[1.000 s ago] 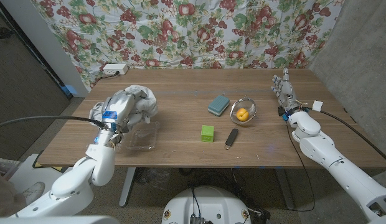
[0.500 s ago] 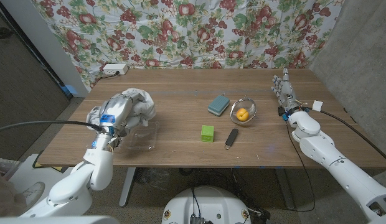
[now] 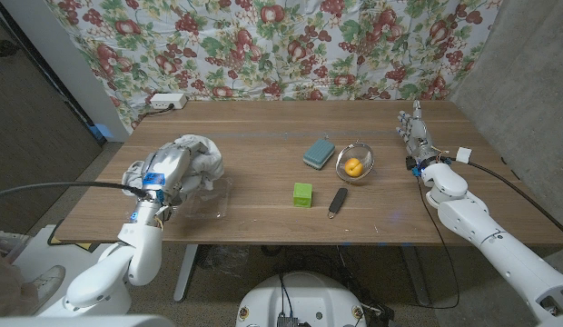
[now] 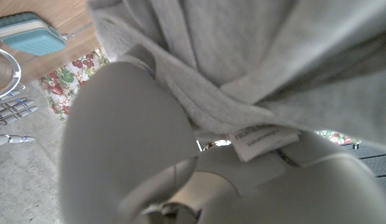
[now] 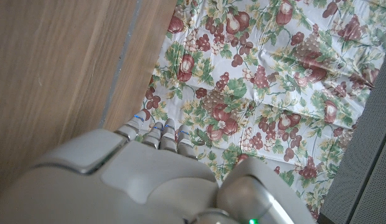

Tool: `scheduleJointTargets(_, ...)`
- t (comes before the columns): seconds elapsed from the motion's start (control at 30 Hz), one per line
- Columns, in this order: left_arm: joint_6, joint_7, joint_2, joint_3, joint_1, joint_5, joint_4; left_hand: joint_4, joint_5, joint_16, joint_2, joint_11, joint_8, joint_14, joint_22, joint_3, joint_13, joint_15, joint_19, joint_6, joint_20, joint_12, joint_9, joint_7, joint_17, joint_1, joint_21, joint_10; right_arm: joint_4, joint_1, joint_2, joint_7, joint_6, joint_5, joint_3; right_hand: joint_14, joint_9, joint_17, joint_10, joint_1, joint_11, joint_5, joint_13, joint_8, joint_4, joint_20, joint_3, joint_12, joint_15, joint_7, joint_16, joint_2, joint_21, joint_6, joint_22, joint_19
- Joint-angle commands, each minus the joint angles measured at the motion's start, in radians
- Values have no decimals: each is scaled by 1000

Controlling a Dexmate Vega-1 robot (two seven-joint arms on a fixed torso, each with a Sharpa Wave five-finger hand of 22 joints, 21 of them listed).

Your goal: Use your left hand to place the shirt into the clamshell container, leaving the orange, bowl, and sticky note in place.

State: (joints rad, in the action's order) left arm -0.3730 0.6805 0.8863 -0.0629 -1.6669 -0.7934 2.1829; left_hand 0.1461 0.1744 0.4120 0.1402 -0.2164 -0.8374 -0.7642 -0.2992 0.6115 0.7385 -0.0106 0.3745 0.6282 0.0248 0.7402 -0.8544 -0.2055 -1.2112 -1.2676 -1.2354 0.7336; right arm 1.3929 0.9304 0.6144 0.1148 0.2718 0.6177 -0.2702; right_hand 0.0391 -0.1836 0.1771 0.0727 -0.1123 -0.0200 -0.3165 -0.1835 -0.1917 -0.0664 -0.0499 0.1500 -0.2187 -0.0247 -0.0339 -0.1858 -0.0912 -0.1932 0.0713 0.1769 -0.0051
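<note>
Head view: left robot hand (image 3: 165,169) grips the crumpled grey fabric shirt (image 3: 198,156) above the clear plastic clamshell container (image 3: 205,200). Right robot hand (image 3: 415,133) is held level above the wooden table (image 3: 263,173), fingers straight, holding nothing.

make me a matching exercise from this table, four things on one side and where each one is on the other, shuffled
Things:
1. shirt
2. orange
3. green sticky note block
4. right hand

Places:
A. inside the wire bowl
B. near the table's right edge, holding nothing
C. bunched in the left hand, above the clear clamshell container
D. on bare wood near the table's middle

Pairs: 1-C, 2-A, 3-D, 4-B
</note>
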Motion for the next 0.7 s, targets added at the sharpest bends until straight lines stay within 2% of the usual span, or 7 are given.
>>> scheduleJointTargets(0.03,-7,-21,-14,18,-29,-5,0,24,8,10,-78,8,-8,-124,2,134,347,-225,-21,-1,148,25,0,1,-2,-60,-6,27,4,4,5,1,-5,0,2,4,-2,1,3,4,-2,-1,-4,1,4,1,-1,1,-5,-3,3,0,-3,4,2,-1)
scheduleJointTargets(0.33,2,-37,-23,14,-18,13,-14,24,8,13,-80,8,-9,-123,8,132,346,-225,-23,7,147,28,6,6,-2,-60,-8,26,11,4,7,7,-15,2,5,5,-2,1,2,4,0,-1,-4,1,4,1,-1,2,-5,-2,3,0,-3,3,2,-1)
scheduleJointTargets(0.7,-6,-43,-33,-27,22,26,-38,24,8,15,-82,8,-10,-119,13,128,347,-225,-29,6,148,32,7,4,-1,-60,-11,26,18,7,11,14,-20,0,7,5,-2,1,4,4,-2,-2,-4,1,4,1,-1,1,-4,-2,3,0,-3,4,2,-2)
